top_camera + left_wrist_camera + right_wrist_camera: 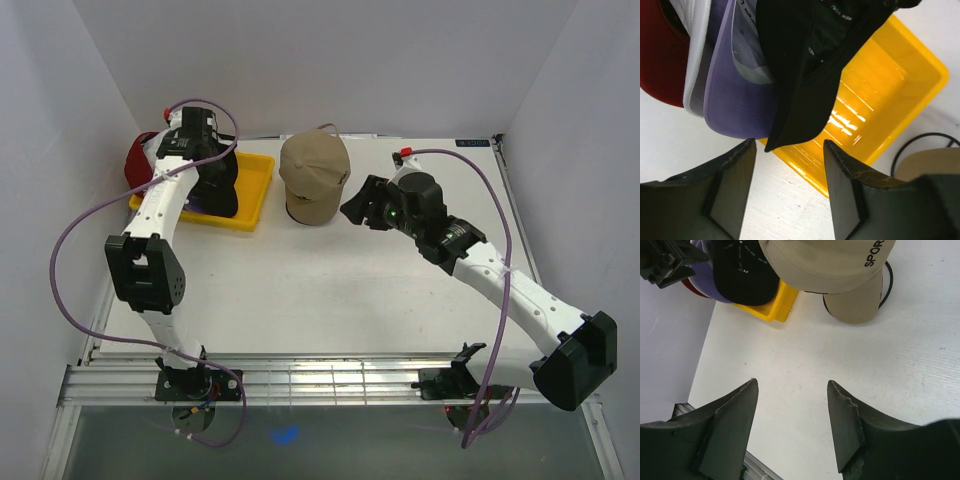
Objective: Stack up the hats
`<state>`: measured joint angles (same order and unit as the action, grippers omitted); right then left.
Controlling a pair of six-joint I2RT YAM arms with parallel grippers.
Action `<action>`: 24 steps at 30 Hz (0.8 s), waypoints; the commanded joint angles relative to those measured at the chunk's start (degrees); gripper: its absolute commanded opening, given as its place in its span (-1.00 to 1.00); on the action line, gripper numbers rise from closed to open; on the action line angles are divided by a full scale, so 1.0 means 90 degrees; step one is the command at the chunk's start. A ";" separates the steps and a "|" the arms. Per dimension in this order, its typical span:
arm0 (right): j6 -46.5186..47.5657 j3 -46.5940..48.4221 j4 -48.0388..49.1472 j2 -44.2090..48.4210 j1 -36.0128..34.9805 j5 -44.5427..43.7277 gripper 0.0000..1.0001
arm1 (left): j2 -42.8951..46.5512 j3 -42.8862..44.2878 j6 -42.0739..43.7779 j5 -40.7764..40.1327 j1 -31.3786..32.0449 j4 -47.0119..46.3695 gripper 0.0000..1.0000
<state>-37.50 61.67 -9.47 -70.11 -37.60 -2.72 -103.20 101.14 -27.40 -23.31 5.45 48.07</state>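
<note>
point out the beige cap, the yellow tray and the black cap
beige cap (313,165), top external, on its crown
yellow tray (890,70), left wrist, on its bare floor
black cap (800,105), left wrist, on its brim

**Five caps, one tray, one stand**

We count five caps, one of each colour: one beige cap (315,175), one black cap (805,75), one lavender cap (735,105), one white cap (695,60) and one red cap (660,55). No colour turns up twice.

We find a single yellow tray (900,85) and a single black wire stand (912,140).

We count two robot arms, the left arm (165,200) and the right arm (500,280). With them come two grippers, the left gripper (788,145) and the right gripper (792,382). Each shows two fingers, which makes four fingers in all.

We count two purple cables, one along each arm, and one white table (330,290).
</note>
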 commanded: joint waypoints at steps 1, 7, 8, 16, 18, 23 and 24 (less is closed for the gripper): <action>0.0513 0.0325 -0.0411 0.0114 -0.0001 0.0117 0.26 | -0.0192 0.0304 0.0202 -0.0368 -0.0117 0.0010 0.35; 0.0563 0.0199 -0.0500 0.0241 -0.0021 0.0205 0.25 | -0.0564 0.0451 0.0515 -0.0330 -0.0244 -0.0371 0.47; 0.0582 0.0179 -0.0529 0.0270 -0.0031 0.0195 0.24 | -0.0720 0.0490 0.0544 -0.0311 -0.0245 -0.0371 0.47; 0.0641 0.0140 -0.0627 0.0290 -0.0021 0.0175 0.23 | -0.1180 0.0695 0.0603 -0.0330 -0.0303 -0.0351 0.28; 0.0641 0.0150 -0.0627 0.0290 -0.0021 0.0175 0.23 | -0.1248 0.0725 0.0603 -0.0320 -0.0313 -0.0371 0.18; 0.0709 0.0228 -0.0695 0.0231 -0.0031 0.0185 0.22 | -0.1375 0.0803 0.0661 -0.0242 -0.0371 -0.0449 -0.04; 0.0728 0.0257 -0.0715 0.0221 -0.0031 0.0176 0.22 | -0.1395 0.0851 0.0671 -0.0232 -0.0372 -0.0439 -0.16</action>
<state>-32.51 62.37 -16.01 -68.93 -37.63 -1.26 -116.49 105.71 -22.17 -25.04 2.83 45.01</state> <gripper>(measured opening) 0.612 0.459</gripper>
